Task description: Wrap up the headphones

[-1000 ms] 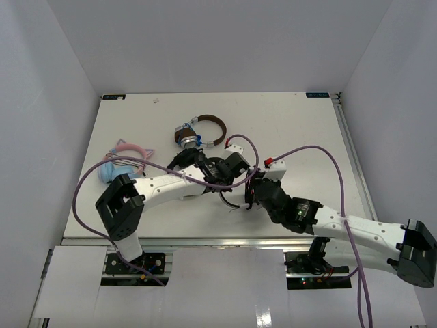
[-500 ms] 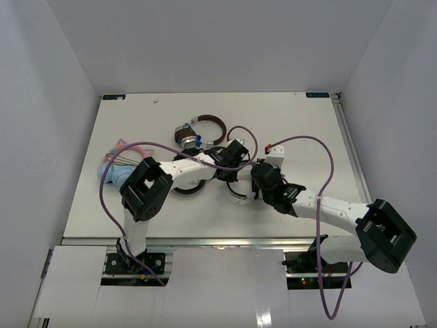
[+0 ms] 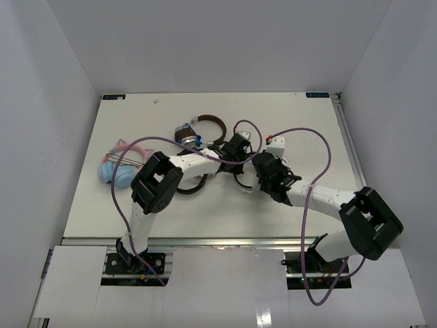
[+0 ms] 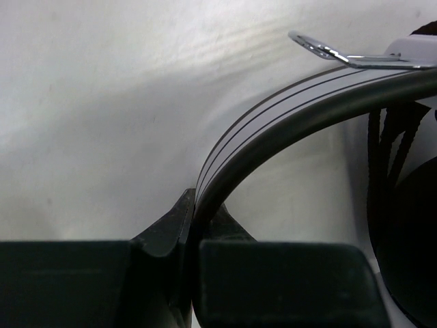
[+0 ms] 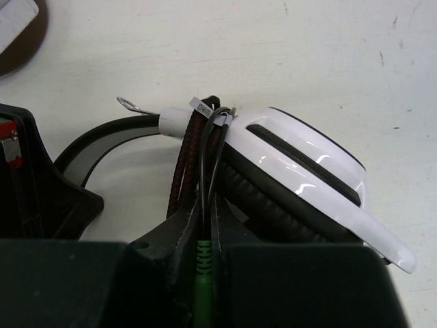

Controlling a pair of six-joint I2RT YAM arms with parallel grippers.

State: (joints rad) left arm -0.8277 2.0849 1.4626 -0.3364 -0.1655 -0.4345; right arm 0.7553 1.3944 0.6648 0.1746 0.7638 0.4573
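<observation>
The white headphones (image 5: 307, 178) lie on the table between my two grippers, their ear cup white with a black pad. In the top view they (image 3: 244, 186) are mostly hidden under the arms. My left gripper (image 4: 194, 208) is shut on the white headband (image 4: 273, 119), which arcs up to the right. My right gripper (image 5: 205, 219) is shut on the thin black cable (image 5: 205, 157) just above its green plug (image 5: 205, 260). Turns of cable lie round the band beside the ear cup. In the top view the left gripper (image 3: 235, 152) and right gripper (image 3: 258, 174) are close together.
Brown-banded silver headphones (image 3: 201, 131) lie just behind the grippers. Blue and pink headphones (image 3: 119, 167) lie at the left. A black headphone arc (image 3: 190, 186) shows under the left forearm. Purple arm cables (image 3: 321, 154) loop over the table. White walls enclose three sides.
Both grippers moved toward the back of the table with the headphones. The left arm folded, its elbow shifting right; the right elbow swung inward.
</observation>
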